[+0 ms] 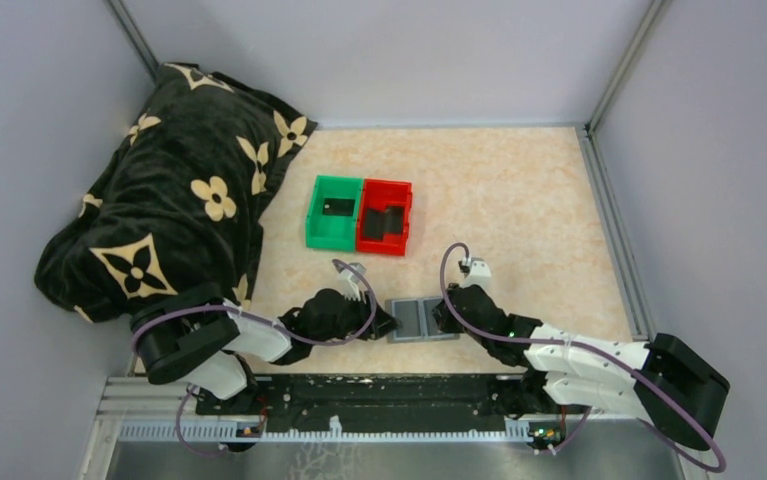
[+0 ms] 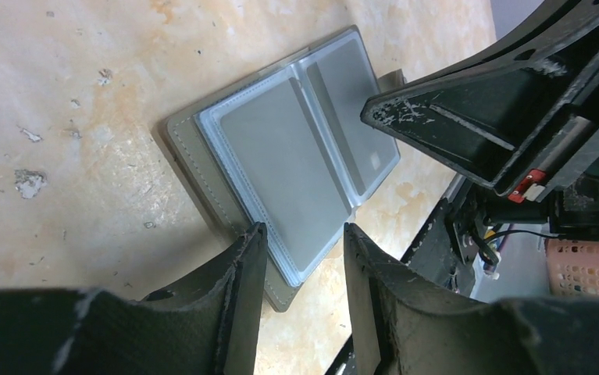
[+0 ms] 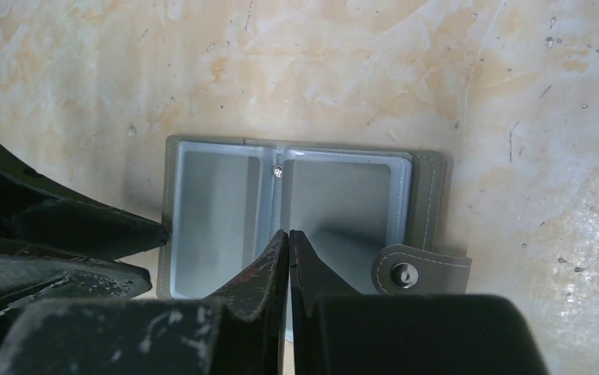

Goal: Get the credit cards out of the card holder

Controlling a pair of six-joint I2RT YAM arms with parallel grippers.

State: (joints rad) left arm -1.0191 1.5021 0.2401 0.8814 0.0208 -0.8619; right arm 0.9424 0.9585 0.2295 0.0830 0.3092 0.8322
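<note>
Progress: credit cards [image 1: 384, 222] lay in green bin [image 1: 311, 215] and red bin [image 1: 406, 200]; card holder [image 1: 421, 320] seemed empty.
Left jaws: half open, astride holder's edge.
Right jaws: shut, gripping nothing.

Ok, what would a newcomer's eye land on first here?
The big black cloth with cream flowers, heaped at the far left. Then the green bin and red bin side by side mid-table, with dark credit cards inside, and the grey card holder lying open at the near edge.
</note>
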